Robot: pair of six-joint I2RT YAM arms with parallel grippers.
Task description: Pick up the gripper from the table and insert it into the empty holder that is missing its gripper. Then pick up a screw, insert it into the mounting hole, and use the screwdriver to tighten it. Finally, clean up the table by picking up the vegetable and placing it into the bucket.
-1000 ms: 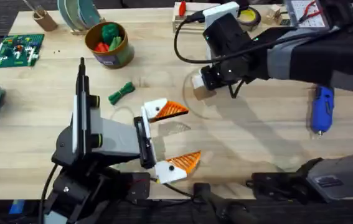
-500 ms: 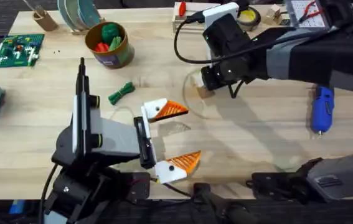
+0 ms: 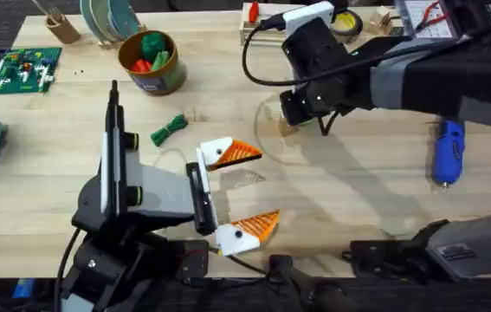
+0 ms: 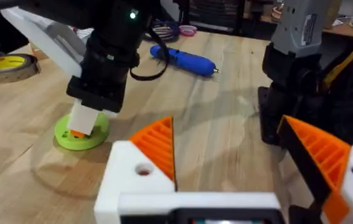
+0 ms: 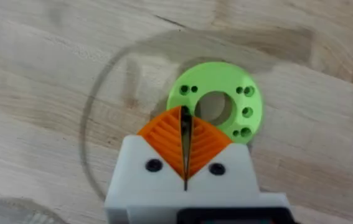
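Right tool point(image 5: 185, 163) closed, pads together on screw, at hole of green ring disc point(image 5: 215, 108). Left tool point(image 3: 242, 191) wide open, empty. We note vegetable point(image 3: 169, 130) on bench point(image 3: 358, 191), near bucket point(image 3: 149, 62).

The left arm lies low near its base, and the left gripper point(image 3: 238, 190) points toward the table centre with its two orange-tipped fingers spread wide. The right arm reaches across to the middle, and the right gripper point(image 5: 185, 140) points down, fingers pressed together.
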